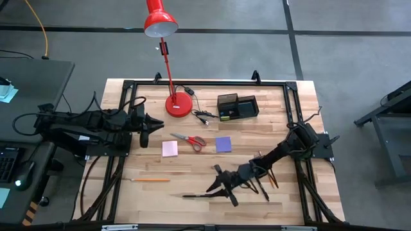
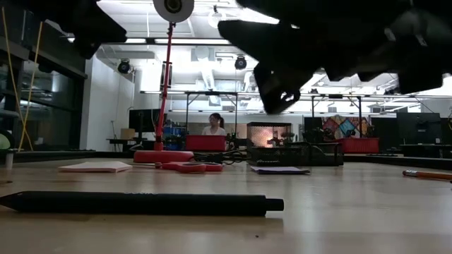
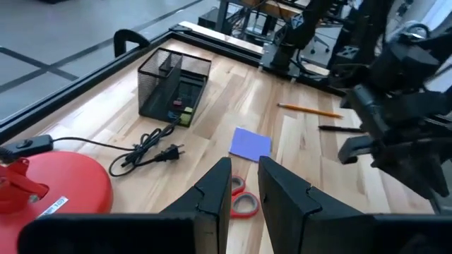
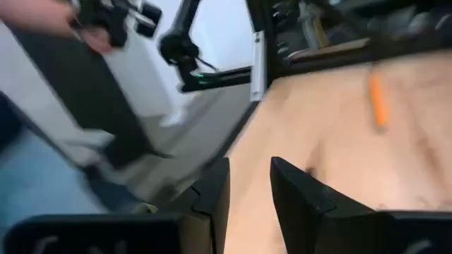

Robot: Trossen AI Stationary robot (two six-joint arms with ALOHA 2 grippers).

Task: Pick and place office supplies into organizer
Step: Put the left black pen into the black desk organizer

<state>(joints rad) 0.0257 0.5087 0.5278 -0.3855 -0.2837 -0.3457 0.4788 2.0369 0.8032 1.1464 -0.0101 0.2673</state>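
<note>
The black mesh organizer (image 1: 237, 107) stands at the table's far middle. Red-handled scissors (image 1: 191, 141) lie flat between a pink pad (image 1: 169, 149) and a purple pad (image 1: 223, 144). An orange pencil (image 1: 151, 180) and a black pen (image 1: 196, 195) lie near the front edge. More pens and pencils (image 1: 266, 183) lie under my right arm. My right gripper (image 1: 218, 185) hangs open well above the table beside the pen's right end, clear of it in the low view (image 2: 279, 99). My left gripper (image 1: 149, 126) waits open at the left, pointing across the table toward the scissors (image 3: 240, 201).
A red desk lamp stands with its round base (image 1: 179, 104) left of the organizer, and its black cable and plug (image 1: 202, 117) lie between them. A black frame (image 1: 205, 83) runs round the table's edges. Bare wood shows between the pencil and the pads.
</note>
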